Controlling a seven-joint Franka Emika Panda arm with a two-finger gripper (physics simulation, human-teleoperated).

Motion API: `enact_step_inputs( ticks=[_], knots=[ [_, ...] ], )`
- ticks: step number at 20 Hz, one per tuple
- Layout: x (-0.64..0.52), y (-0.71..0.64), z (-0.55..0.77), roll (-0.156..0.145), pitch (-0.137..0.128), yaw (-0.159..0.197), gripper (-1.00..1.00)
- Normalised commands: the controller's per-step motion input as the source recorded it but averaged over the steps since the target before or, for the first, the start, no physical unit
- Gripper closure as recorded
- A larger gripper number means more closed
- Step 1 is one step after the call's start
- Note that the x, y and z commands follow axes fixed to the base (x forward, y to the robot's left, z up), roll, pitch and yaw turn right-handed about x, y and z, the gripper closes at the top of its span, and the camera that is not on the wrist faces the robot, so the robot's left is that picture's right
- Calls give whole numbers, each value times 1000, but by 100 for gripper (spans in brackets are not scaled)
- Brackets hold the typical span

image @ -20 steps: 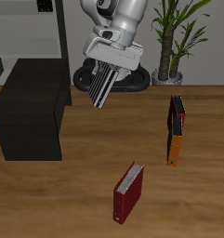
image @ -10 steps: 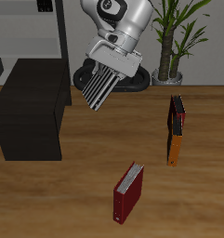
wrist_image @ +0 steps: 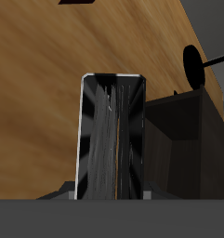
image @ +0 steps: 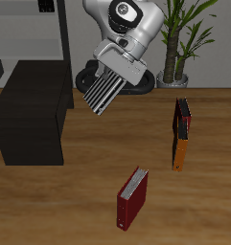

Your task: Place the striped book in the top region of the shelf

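My gripper [image: 114,72] is shut on the striped book [image: 103,92], holding it in the air above the table. The book hangs tilted, its black-and-white striped cover facing forward and its lower end pointing toward the shelf [image: 31,110]. In the wrist view the striped book [wrist_image: 111,138] runs out from between the fingers, and the black shelf [wrist_image: 188,139] sits beside and below it. The shelf's flat top [image: 35,77] has nothing on it. The book is apart from the shelf, a short way to its side and slightly higher than its top.
A dark red book [image: 132,198] stands on the table near the front edge. An orange-and-black book [image: 182,132] stands farther back on the far side from the shelf. A potted plant [image: 174,43] and a pale-grey rack [image: 35,29] stand at the back.
The gripper has turned the striped book, so more of its striped cover now faces forward, and it has shifted slightly toward the shelf.
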Motion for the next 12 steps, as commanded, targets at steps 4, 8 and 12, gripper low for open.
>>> enact_step_inputs(
  ticks=[4,8,12],
  knots=[
    [14,-43,4,-47,6,-13,100],
    [77,-110,-72,-49,21,5,100],
    [38,-101,-11,-63,29,-20,100]
  ],
)
